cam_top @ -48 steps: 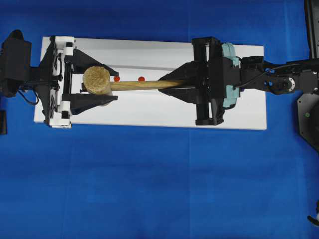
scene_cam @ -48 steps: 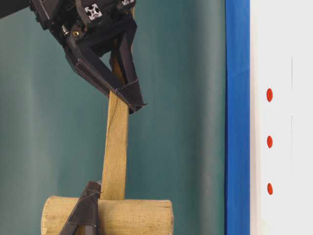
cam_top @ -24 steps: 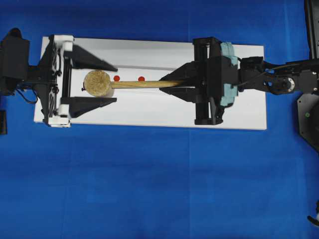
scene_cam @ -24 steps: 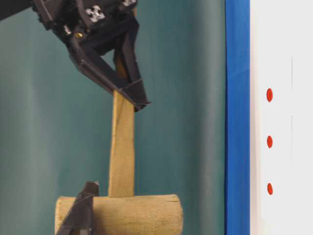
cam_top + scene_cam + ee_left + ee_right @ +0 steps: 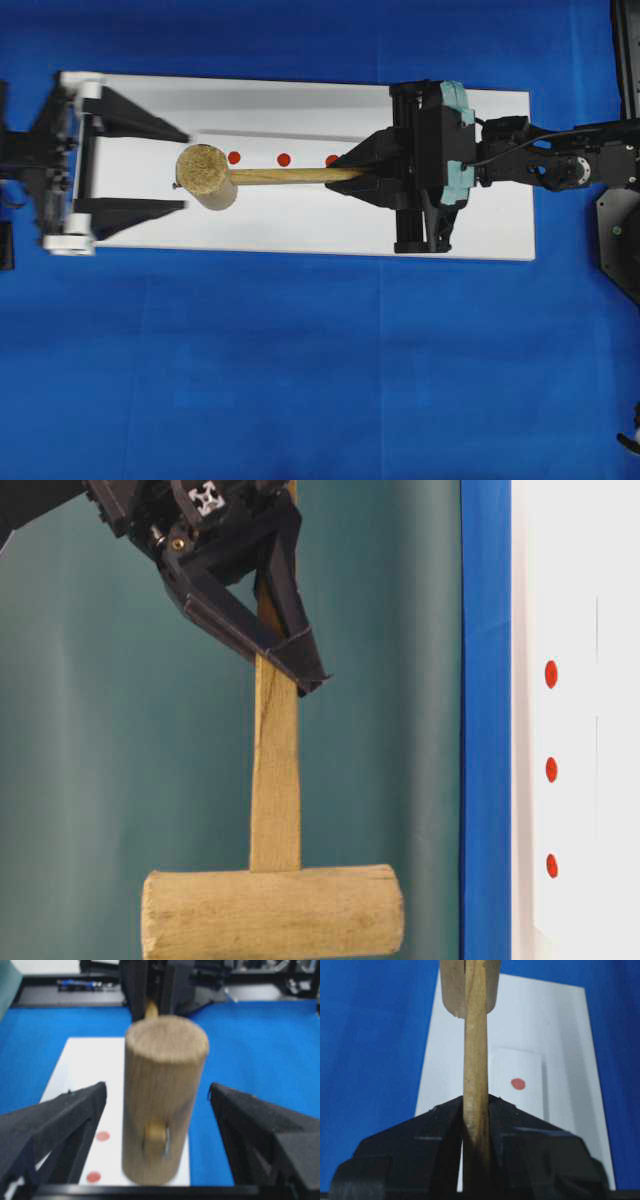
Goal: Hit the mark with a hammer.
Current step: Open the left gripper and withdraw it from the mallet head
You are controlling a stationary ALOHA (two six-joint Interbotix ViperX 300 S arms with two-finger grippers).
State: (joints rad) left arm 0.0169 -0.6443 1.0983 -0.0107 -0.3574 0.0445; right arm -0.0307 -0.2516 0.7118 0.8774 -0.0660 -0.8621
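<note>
The mark [image 5: 284,159], the middle one of three red dots in a row on the raised strip of the white board [image 5: 300,225], lies uncovered just beside the handle of the hammer [image 5: 270,176] as seen from overhead. The hammer is off the board, held out level over it; in the table-level view its head stands well apart from the board's face. The thick wooden head is near the left end dot [image 5: 234,157], and the handle runs rightward into the right gripper [image 5: 350,172], whose jaws are clamped tight on the handle's far end, close by the right end dot [image 5: 331,160], which it partly hides. The left gripper [image 5: 130,165] sits at the board's left edge with its jaws spread wide, holding nothing; the hammer head is just off its fingertips [image 5: 172,205], clear of both. Blue cloth [image 5: 300,380] covers the table all around.
</note>
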